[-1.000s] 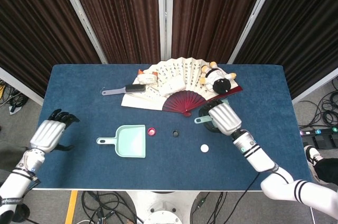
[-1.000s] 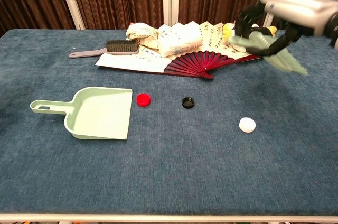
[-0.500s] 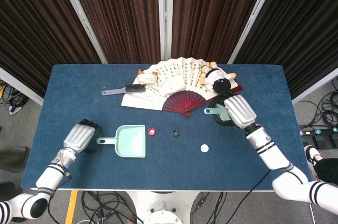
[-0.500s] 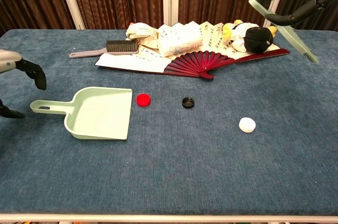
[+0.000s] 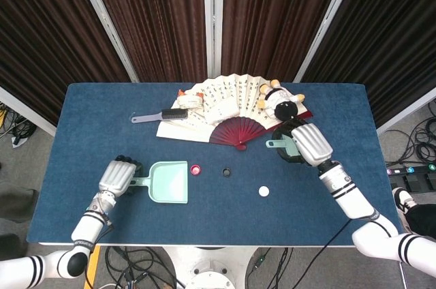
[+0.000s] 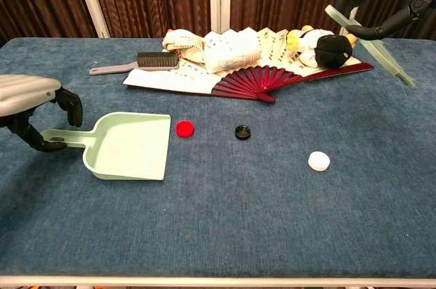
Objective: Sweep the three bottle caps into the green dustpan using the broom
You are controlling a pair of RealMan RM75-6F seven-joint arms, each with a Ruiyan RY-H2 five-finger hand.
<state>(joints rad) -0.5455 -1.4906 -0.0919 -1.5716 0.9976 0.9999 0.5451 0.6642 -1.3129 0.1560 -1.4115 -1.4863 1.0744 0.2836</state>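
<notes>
While the green dustpan [image 6: 129,144] lies flat at the left of the blue table [image 5: 204,221], mouth facing the caps, 3 bottle caps line up to its right: the red cap [image 6: 184,128] just off the pan's open edge, the black cap [image 6: 242,132] further right, the white cap [image 6: 318,161] well apart and nearer the front. The left hand [image 6: 34,105] sits right over the pan's handle, dark fingers [image 6: 71,106] curled around it, though full contact can't be confirmed. Up at the right, the right hand [image 5: 300,144] grips the pale green broom [image 6: 371,45], raised and tilted above the table. Only the chest view shows that broom's long bristle edge slanting down; the head view shows just its handle end beside the hand, near the plush toy [image 5: 281,101] and folding fan [image 5: 231,108].
</notes>
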